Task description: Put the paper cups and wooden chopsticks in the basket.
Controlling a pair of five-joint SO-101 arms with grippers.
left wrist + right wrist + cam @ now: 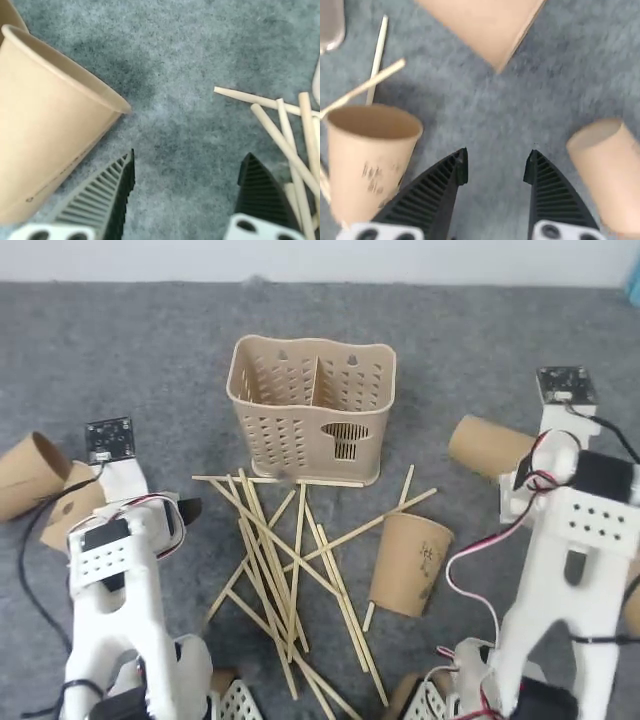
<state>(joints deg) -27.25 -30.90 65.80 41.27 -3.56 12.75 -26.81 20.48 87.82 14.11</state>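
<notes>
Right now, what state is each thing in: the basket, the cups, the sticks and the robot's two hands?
basket: upright, nothing seen inside.
chopsticks: scattered on the mat, outside the basket.
middle cup: among the chopsticks, not in the basket.
leftmost cup: lying on its side.
right cup: lying on its side.
left hand: open, empty.
right hand: open, empty.

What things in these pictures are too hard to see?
- High view: the walls of the basket hide its bottom.
- Print on the middle cup: too small in the high view, blurred in the right wrist view.
- High view: the left arm covers part of the left cups, so their number is unclear.
</notes>
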